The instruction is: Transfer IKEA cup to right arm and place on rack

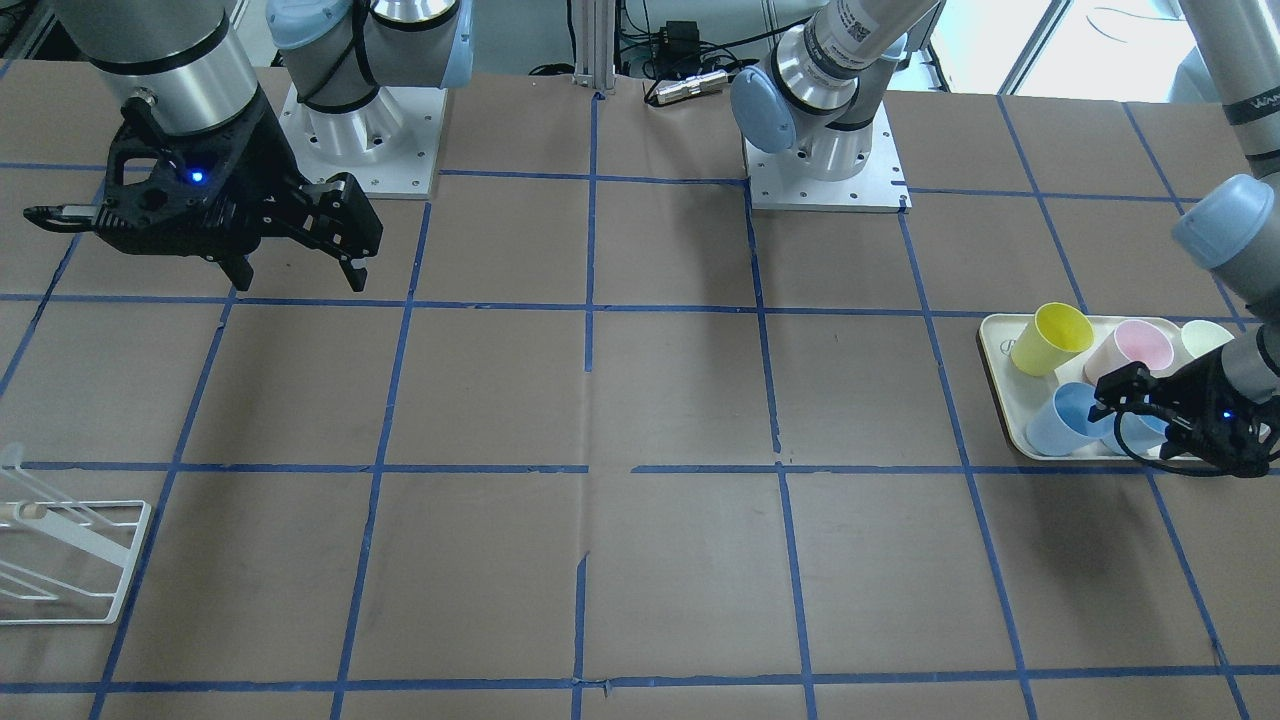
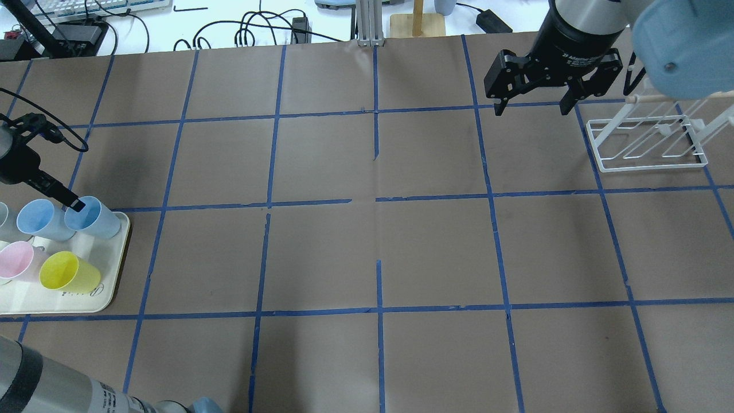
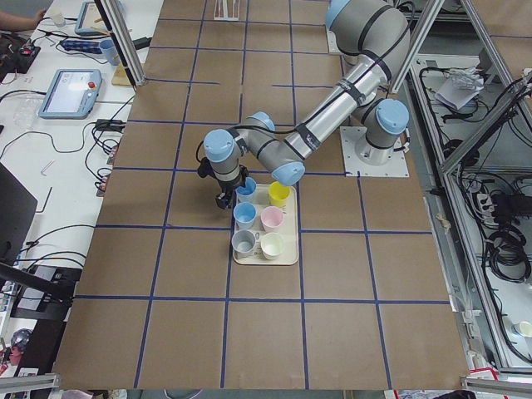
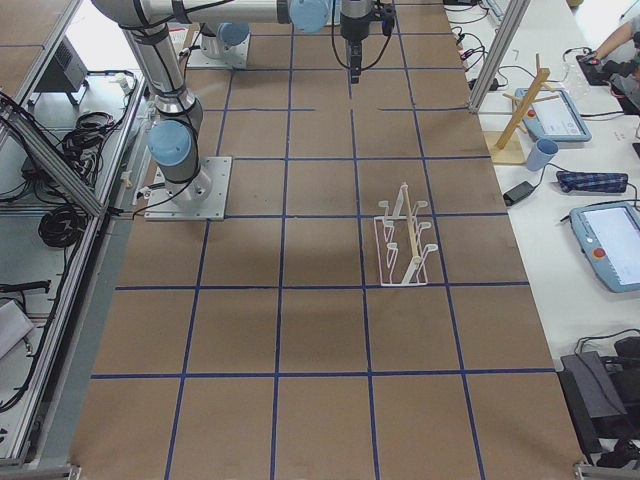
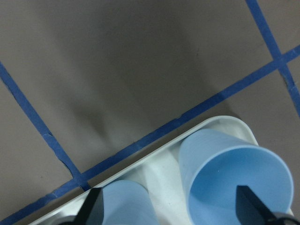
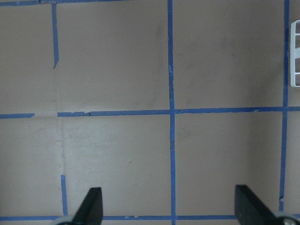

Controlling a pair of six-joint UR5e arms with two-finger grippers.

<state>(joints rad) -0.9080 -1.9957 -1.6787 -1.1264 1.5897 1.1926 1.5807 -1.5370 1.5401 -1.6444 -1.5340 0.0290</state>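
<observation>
Two pale blue IKEA cups stand on the cream tray (image 2: 109, 287). My left gripper (image 2: 73, 202) is open and low over the one nearest the table's middle (image 2: 94, 219). In the left wrist view (image 5: 171, 208) one finger (image 5: 248, 206) is over that cup's mouth (image 5: 234, 173), and the other finger (image 5: 93, 208) is by the second blue cup (image 5: 126, 201). The fingers stand wide apart, not closed on the cup. My right gripper (image 2: 533, 104) is open and empty, high above the table beside the white wire rack (image 2: 651, 143). The rack also shows in the front view (image 1: 70, 560).
A yellow cup (image 2: 69, 272), a pink cup (image 2: 17, 261) and the second blue cup (image 2: 37, 221) share the tray. The left arm's black cable (image 2: 51, 135) loops above the gripper. Brown table surface with blue tape lines (image 2: 378, 198) lies between tray and rack.
</observation>
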